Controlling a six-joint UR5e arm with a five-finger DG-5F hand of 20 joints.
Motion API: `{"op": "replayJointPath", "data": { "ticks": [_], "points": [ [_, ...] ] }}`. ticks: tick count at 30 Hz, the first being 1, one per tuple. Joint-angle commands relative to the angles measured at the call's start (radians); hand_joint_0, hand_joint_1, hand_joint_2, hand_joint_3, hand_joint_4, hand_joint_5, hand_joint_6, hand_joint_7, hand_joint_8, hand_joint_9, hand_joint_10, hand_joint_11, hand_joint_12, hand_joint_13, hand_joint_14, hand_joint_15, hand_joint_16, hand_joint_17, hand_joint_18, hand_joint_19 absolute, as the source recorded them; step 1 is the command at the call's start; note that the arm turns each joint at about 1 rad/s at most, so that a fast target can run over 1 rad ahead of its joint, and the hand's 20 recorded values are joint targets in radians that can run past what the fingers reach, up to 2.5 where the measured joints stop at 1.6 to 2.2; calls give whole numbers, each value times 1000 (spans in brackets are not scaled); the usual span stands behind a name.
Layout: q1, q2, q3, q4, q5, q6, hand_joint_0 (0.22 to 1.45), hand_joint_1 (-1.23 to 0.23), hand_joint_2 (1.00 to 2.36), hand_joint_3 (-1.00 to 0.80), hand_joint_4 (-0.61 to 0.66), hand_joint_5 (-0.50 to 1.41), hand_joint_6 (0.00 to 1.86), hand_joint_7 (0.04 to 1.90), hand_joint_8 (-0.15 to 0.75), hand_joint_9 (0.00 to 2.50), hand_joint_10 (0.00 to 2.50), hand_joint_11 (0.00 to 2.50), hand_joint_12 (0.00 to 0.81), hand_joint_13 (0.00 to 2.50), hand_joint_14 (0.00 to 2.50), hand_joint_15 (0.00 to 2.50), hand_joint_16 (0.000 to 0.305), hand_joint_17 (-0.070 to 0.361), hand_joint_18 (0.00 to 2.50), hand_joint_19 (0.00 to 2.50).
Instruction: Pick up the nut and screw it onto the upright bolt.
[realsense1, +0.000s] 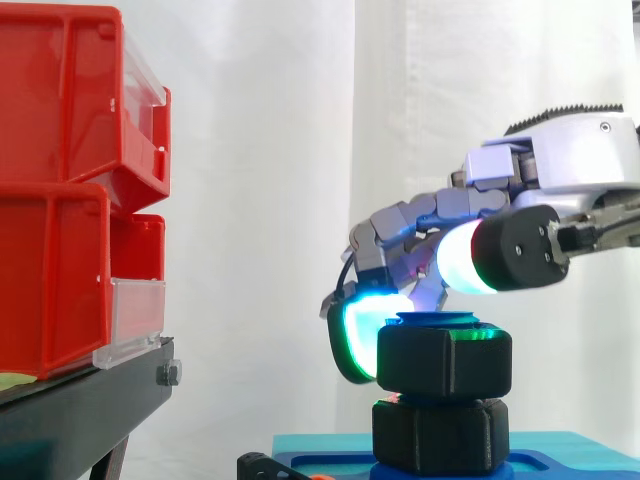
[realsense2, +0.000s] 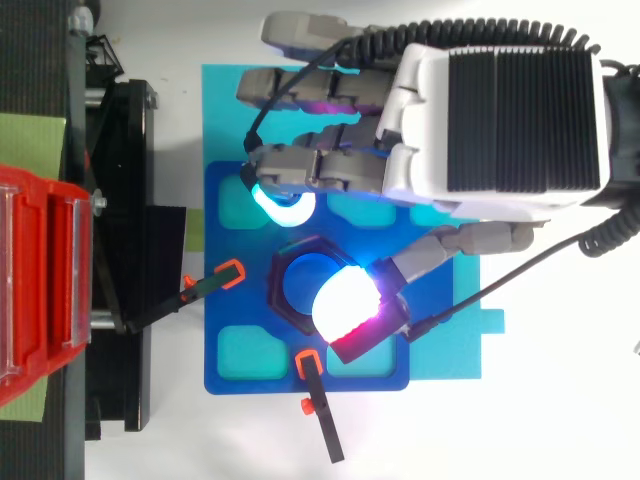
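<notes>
Side view first: I see the hand (realsense1: 560, 160) reaching in from the right with its fingers curled down around the nut (realsense1: 445, 362). The nut is the upper of two black hexagonal pieces and sits on the upright bolt (realsense1: 440, 319), whose blue top shows just above it. One glowing cyan-green finger pad (realsense1: 358, 335) lies just behind the nut's left end. The white thumb pad (realsense1: 462, 262) sits just above the nut's upper right edge, and I cannot make out whether it touches. The nut is therefore under and between thumb and fingers, not lifted free. Below it I count one more black hexagonal block (realsense1: 440, 435), resting on the blue plate (realsense1: 560, 462). On the left, two red bins, one (realsense1: 60, 100) stacked over the other (realsense1: 50, 280), stand on the black stand (realsense1: 80, 410).

Top view: I look down on one nut (realsense2: 279, 290) ringing one blue bolt (realsense2: 302, 282) near the middle of the blue plate (realsense2: 225, 375). The thumb pad (realsense2: 345, 300) covers the nut's lower right corner, and the cyan finger pad (realsense2: 283, 207) lies just beyond its opposite edge, so the hand (realsense2: 500, 110) brackets the nut. I count two orange-tipped clamps, one (realsense2: 215, 283) left of the nut and one (realsense2: 318, 400) below it. The plate lies on a light blue sheet (realsense2: 445, 340).
</notes>
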Motion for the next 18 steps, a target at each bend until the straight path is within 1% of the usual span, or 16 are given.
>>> {"op": "replayJointPath", "data": {
  "ticks": [1,2,3,4,5,6,7,10,12,14,18],
  "points": [
    [-10,0,26,-19,-14,-9,506,-228,1000,-500,207,-49,504,1178,262,784,0,0,267,392,0,0,26,59,0,0],
    [-11,0,32,-25,-15,-12,505,-227,1000,-500,218,-57,504,1136,260,776,0,0,267,384,0,0,26,59,0,0],
    [-13,0,37,-31,-15,-17,503,-224,1000,-500,238,-73,504,1043,253,747,0,0,266,368,0,0,27,61,0,0],
    [-14,0,52,-46,-18,-26,500,-222,1000,-500,247,-98,504,920,243,723,0,0,265,343,0,0,28,62,0,0],
    [-16,0,57,-53,-20,-29,499,-219,1000,-500,249,-103,504,890,240,702,0,0,265,331,0,0,28,62,0,0],
    [-19,0,72,-60,-20,-41,495,-216,1000,-500,230,-118,503,808,234,674,0,0,266,306,0,0,29,66,0,0],
    [-20,0,78,-63,-20,-47,492,-212,1000,-500,216,-135,502,735,224,632,0,0,271,257,0,0,31,69,0,0],
    [-20,0,88,-71,-20,-55,489,-205,1000,-500,202,-148,502,658,220,608,0,0,274,232,0,0,32,72,0,0],
    [-20,0,104,-99,-20,-67,485,-187,1000,-500,193,-155,501,623,205,568,0,0,277,169,0,0,34,77,0,0],
    [-20,0,103,-105,-20,-72,484,-171,1000,-500,186,-159,501,603,199,522,0,0,279,141,0,0,35,79,0,0],
    [-8,0,103,-106,-14,-81,481,-153,1000,-500,179,-168,501,599,205,482,0,0,285,109,0,0,36,82,0,0]
  ]
}}
